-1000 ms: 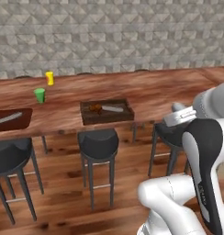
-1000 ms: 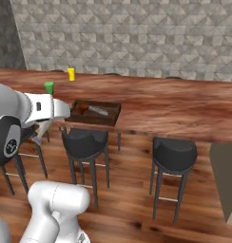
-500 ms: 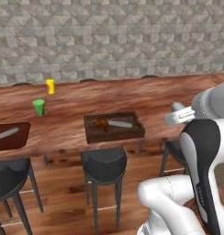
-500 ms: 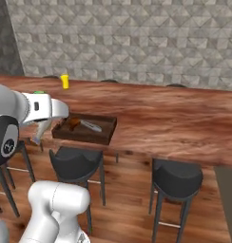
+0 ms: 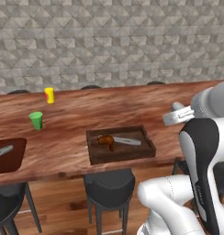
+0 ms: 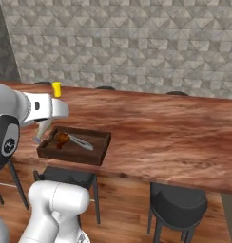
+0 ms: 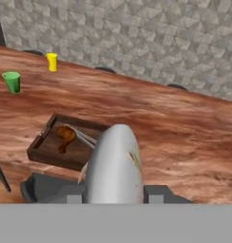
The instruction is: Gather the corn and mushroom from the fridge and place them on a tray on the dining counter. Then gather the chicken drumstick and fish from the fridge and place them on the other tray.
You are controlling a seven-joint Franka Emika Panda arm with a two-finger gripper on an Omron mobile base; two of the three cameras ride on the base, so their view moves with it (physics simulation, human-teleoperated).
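Both jaws of your gripper (image 7: 113, 193) pinch the fish (image 7: 115, 161). It is likely slick, soft and light, so keep hold mid-body until it's over the tray (image 7: 39, 151) beside the chicken drumstick (image 7: 65, 134).

Glossy white rounded arm shells (image 5: 169, 202), dark grey joint bands, a black disc at one joint, perhaps a cap.

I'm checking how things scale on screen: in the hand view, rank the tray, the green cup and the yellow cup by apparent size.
1. Tray, by far the largest.
2. Green cup.
3. Yellow cup, slightly smaller, but it stands farther from the camera, so the cups' true order is unsure.
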